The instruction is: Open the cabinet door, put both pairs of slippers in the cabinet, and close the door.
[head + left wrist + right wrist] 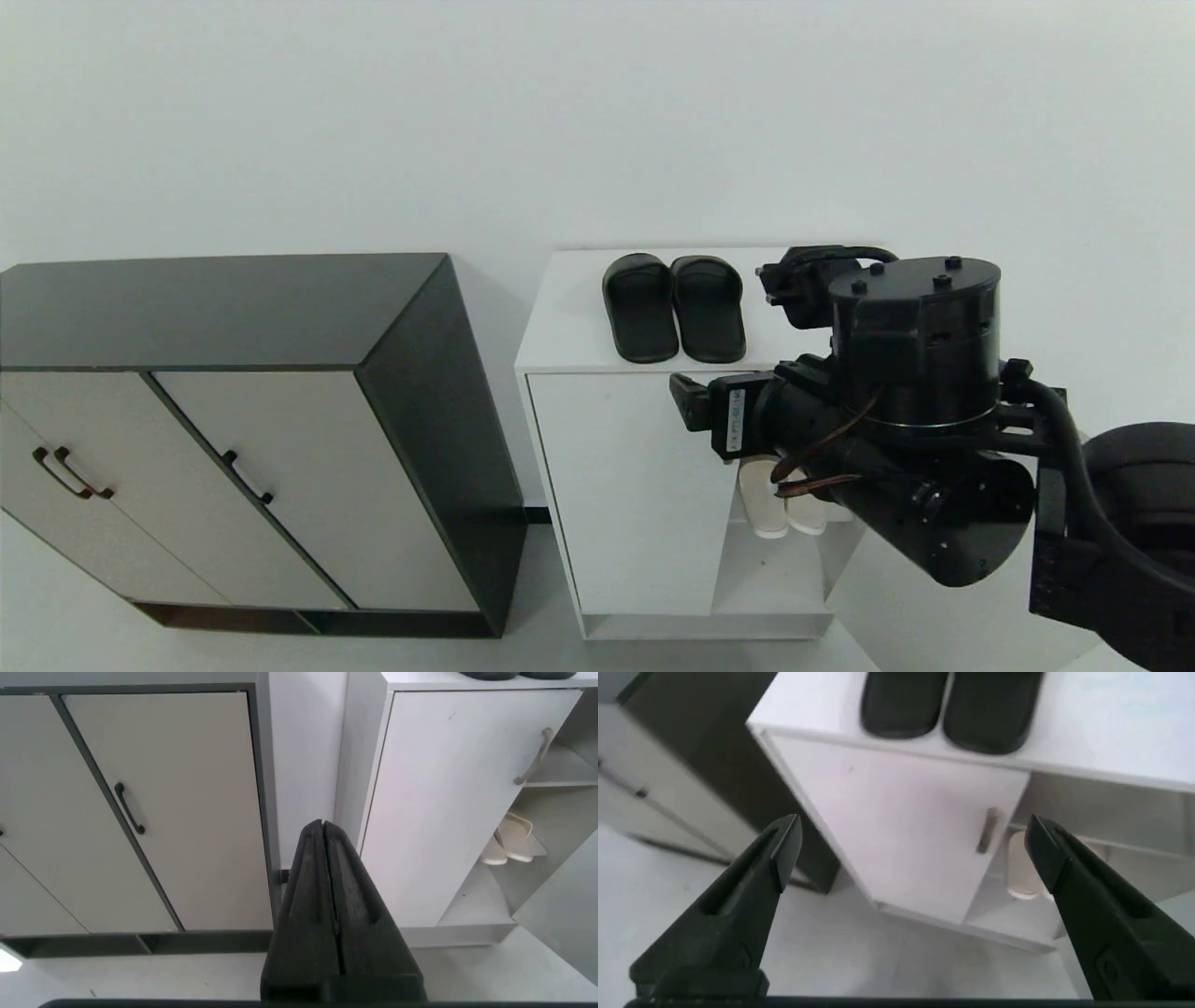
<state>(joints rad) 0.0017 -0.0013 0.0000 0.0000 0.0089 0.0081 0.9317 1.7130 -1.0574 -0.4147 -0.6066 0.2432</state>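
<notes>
— Where do the slippers sit?

— The black slippers, matte moulded slides with broad rounded straps, lie side by side and touching on the flat top of the white cabinet. The pale slippers, smooth and cream-coloured with rounded ends, are inside its open right-hand compartment, close together beneath a thin shelf. Whether they lie flat or lean on the back wall I cannot tell.

— And the cabinet itself?

— A plain box of smooth white panels with square edges. Its left door is a flat slab, closed, with a slim, metal-looking bar handle upright along its inner edge.

— The jaws?

— The left gripper has its jaws pressed flat together. They are two long black tapering blades with a fine-grained face, and they hold nothing. It points towards the gap between the two cabinets. The right gripper has its jaws spread wide, two pointed black wedges with nothing in their grasp. It is in front of the white cabinet, with the handle showing between them.

— What stands beside?

— A dark cabinet is just to the left. It has a black satin top and sides and flat pale grey doors with curved black handles, and it stands on a pale smooth floor.
</notes>
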